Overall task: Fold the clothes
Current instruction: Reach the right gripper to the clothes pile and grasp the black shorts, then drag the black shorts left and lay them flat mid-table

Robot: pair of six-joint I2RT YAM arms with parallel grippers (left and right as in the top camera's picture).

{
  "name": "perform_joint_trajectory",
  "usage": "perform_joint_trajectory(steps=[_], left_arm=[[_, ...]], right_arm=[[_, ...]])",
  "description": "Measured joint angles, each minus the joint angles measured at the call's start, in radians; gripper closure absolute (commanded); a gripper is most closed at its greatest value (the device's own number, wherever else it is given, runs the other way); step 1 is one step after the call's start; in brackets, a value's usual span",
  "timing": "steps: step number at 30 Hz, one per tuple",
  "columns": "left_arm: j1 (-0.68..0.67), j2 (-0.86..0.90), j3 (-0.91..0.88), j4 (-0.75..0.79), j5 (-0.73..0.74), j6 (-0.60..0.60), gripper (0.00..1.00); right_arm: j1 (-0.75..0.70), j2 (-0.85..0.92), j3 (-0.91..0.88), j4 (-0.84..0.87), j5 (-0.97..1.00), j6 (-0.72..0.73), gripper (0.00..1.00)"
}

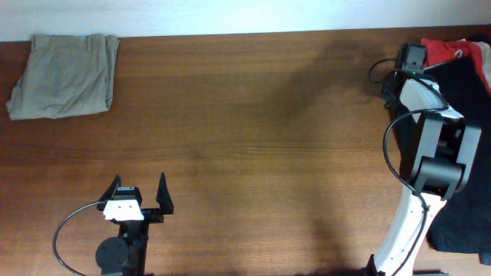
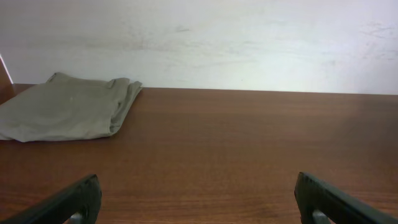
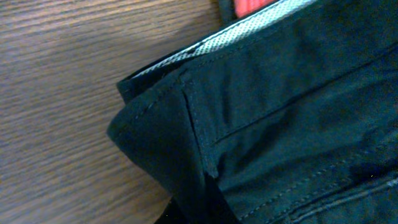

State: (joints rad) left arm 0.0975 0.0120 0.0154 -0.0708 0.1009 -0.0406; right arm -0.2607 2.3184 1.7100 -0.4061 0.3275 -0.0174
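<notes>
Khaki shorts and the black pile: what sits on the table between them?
Nothing. The overhead view shows only bare wooden table between the khaki shorts and the black pile.

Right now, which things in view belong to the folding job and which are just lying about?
Job: khaki shorts, already folded; black shorts; red top.
Just there: wooden table.

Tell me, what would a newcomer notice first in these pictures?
The folded khaki shorts lie alone at the far left corner of the table. At the right edge, a heap of black clothes with a red top lies under the right arm. The left gripper stands open near the front edge.
</notes>
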Motion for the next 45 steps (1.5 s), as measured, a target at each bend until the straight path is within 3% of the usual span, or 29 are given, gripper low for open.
perform_joint_trajectory(steps=[14,19,29,38,39,41,42,43,44,45], left_arm=[[0.000,0.000,0.000,0.000,0.000,0.000,0.01],[0.000,0.000,0.000,0.000,0.000,0.000,0.01],[0.000,0.000,0.000,0.000,0.000,0.000,0.01],[0.000,0.000,0.000,0.000,0.000,0.000,0.01],[0.000,0.000,0.000,0.000,0.000,0.000,0.01],[0.000,0.000,0.000,0.000,0.000,0.000,0.01],[0.000,0.000,0.000,0.000,0.000,0.000,0.01],[0.000,0.000,0.000,0.000,0.000,0.000,0.01],[0.000,0.000,0.000,0.000,0.000,0.000,0.01],[0.000,0.000,0.000,0.000,0.000,0.000,0.01]], right_arm=[[0.012,-0.401,-0.007,-0.167,0.002,0.098,0.96],[0.290,-0.478,-0.007,-0.159,-0.163,0.144,0.96],[0.843,-0.362,-0.008,-0.131,-0.342,0.276,0.96],[1.035,-0.351,-0.008,-0.117,-0.449,0.374,0.96],[1.036,-0.351,-0.008,-0.118,-0.464,0.381,0.95],[1.036,-0.351,-0.008,-0.119,-0.497,0.385,0.62],[1.036,-0.351,-0.008,-0.124,-0.512,0.388,0.62],[1.036,-0.351,-0.008,-0.128,-0.521,0.387,0.55],[1.034,-0.351,-0.008,-0.133,-0.525,0.388,0.39],[1.029,-0.351,-0.008,-0.143,-0.529,0.387,0.38]])
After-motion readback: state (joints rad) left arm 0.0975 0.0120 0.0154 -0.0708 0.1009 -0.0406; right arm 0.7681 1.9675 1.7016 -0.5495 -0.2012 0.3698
